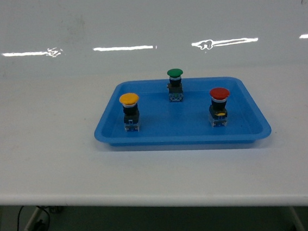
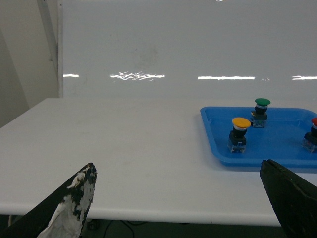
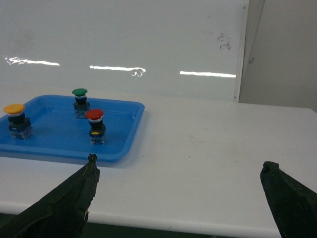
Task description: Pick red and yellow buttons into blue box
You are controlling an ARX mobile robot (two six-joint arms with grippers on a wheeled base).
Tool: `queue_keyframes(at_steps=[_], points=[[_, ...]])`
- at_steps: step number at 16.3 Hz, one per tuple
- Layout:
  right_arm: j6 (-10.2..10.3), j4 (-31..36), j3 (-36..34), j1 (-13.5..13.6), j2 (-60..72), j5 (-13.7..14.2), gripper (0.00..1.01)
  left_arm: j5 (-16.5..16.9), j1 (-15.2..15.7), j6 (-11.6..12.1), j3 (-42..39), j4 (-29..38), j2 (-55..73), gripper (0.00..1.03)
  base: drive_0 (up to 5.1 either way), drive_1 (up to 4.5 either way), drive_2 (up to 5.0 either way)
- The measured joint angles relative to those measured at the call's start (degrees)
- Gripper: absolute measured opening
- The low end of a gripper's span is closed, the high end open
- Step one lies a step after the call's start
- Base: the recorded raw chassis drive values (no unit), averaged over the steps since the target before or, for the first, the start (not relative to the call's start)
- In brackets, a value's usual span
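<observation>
The blue box point(image 1: 183, 140) is a shallow tray on the white table. Inside it the yellow button point(image 1: 130, 111) stands upright at the left and the red button point(image 1: 220, 106) upright at the right. Neither gripper shows in the head view. My left gripper point(image 2: 177, 166) is open and empty near the table's front edge, left of the box point(image 2: 257, 159), with the yellow button point(image 2: 239, 133) ahead to its right. My right gripper point(image 3: 180, 161) is open and empty, right of the box point(image 3: 124, 144); the red button point(image 3: 95, 126) and yellow button point(image 3: 16, 120) stand to its left.
A green-capped button point(image 1: 175, 84) stands upright at the back middle of the box. The white table point(image 1: 41, 137) runs back to a glossy white wall. Its front edge lies close under both grippers.
</observation>
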Motion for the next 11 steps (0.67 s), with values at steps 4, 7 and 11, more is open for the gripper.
queue_keyframes(at_steps=[4,7,11], points=[[0.0,0.0,0.0,0.0,0.0,0.0,0.98,0.0,0.0,0.0,0.0,0.0,0.0,0.98,0.0,0.0,0.0],[0.0,0.0,0.0,0.0,0.0,0.0,0.98,0.0,0.0,0.0,0.0,0.0,0.0,0.98,0.0,0.0,0.0],[0.0,0.0,0.0,0.0,0.0,0.0,0.98,0.0,0.0,0.0,0.0,0.0,0.0,0.98,0.0,0.0,0.0]])
